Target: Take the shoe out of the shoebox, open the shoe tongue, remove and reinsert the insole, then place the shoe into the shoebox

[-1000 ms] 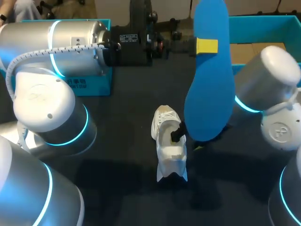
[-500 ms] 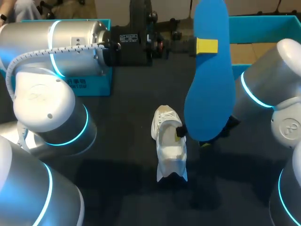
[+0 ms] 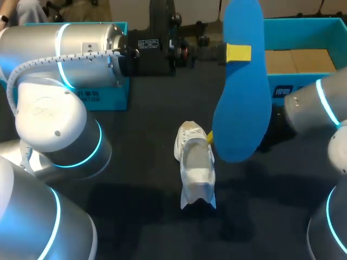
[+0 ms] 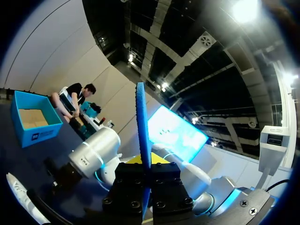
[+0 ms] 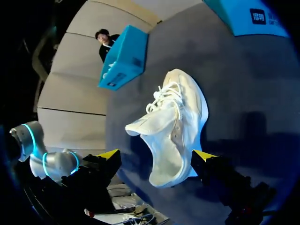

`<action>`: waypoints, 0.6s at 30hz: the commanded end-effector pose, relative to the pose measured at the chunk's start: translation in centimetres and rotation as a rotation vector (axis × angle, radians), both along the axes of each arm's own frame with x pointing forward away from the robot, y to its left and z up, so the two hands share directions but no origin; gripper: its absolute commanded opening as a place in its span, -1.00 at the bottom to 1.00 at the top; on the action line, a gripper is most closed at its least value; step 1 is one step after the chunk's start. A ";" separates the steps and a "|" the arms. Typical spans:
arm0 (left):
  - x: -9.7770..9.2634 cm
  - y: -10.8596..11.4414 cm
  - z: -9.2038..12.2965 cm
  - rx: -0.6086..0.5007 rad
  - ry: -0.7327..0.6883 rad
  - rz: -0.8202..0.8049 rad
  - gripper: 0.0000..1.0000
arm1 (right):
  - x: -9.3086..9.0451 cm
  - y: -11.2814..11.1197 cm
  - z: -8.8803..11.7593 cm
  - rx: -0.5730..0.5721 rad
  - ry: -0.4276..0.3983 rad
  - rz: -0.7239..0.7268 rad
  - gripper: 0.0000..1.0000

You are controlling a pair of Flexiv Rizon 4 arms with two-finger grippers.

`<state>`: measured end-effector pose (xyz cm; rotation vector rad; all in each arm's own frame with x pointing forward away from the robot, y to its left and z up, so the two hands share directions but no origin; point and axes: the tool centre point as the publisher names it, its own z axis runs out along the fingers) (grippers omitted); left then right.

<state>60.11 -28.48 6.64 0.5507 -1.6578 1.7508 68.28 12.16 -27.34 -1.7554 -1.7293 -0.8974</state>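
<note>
Back goes the right arm, off to the right of the shoe (image 3: 195, 169): its fingers have come out of the shoe's mouth, and only a yellow tip shows beside the collar. Nothing else has shifted; the left arm has not budged.

The left gripper (image 3: 238, 52) is clamped on the blue insole (image 3: 241, 97), held upright high above and behind the shoe, its lower end hanging just right of it. In the left wrist view the insole (image 4: 142, 122) stands edge-on, pinched from both sides. The right gripper (image 5: 157, 157) is spread wide, with the shoe (image 5: 174, 124) lying ahead of it, touching neither finger.

So the insole is out, and putting it back looks like the step in hand. That calls for tipping the insole down and feeding one end into the mouth, likely with the right gripper steadying the collar.

The shoe lies mid-table (image 3: 141, 141), well apart from the shoebox (image 3: 303, 24) behind and to its right. The left arm's bulk crowds the shoe's left, so above and right seem the freest ways in.
</note>
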 end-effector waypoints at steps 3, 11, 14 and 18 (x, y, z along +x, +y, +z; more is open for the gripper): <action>-0.2 0.0 -0.1 0.001 0.000 0.003 -1.00 | -0.2 -1.6 2.1 0.211 0.008 0.057 1.00; -0.2 0.0 -0.1 0.001 0.000 0.003 -1.00 | -0.3 -1.7 4.8 0.364 0.026 0.065 1.00; -0.2 0.0 -0.1 0.001 0.000 0.003 -1.00 | -0.4 -2.0 5.9 0.420 0.011 0.053 1.00; -0.2 0.0 -0.1 0.001 0.000 0.003 -1.00 | -0.5 -2.2 6.9 0.492 -0.009 0.025 1.00</action>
